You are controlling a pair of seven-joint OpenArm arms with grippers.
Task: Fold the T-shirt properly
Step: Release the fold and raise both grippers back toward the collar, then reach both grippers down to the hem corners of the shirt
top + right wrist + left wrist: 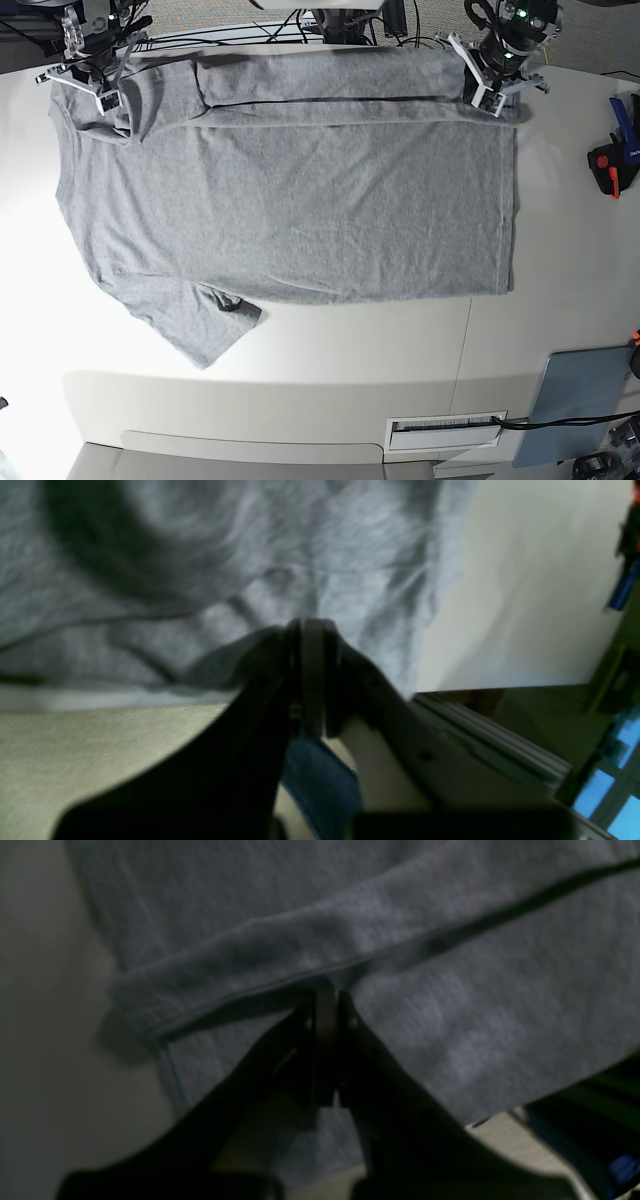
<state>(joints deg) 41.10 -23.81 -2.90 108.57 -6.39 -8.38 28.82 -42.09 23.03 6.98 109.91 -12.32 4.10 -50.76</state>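
Note:
The heather-grey T-shirt (300, 190) lies spread flat on the white table (570, 260), one sleeve (200, 320) pointing to the near left. Its far edge is doubled over in a narrow band (320, 85). My left gripper (490, 95) is shut on the right end of that band; in the left wrist view its tips (327, 995) pinch the folded hem of the T-shirt (450, 1005). At the left end of the band my right gripper (105, 95) is also shut, and up close (310, 630) cloth of the T-shirt (200, 580) bunches around its tips.
A grey-blue flat panel (580, 400) lies at the near right corner. A red and black tool (608, 165) and a blue clamp (622, 115) sit at the right edge. Cables (340, 30) run behind the shirt. A label slot (445, 430) is at the front.

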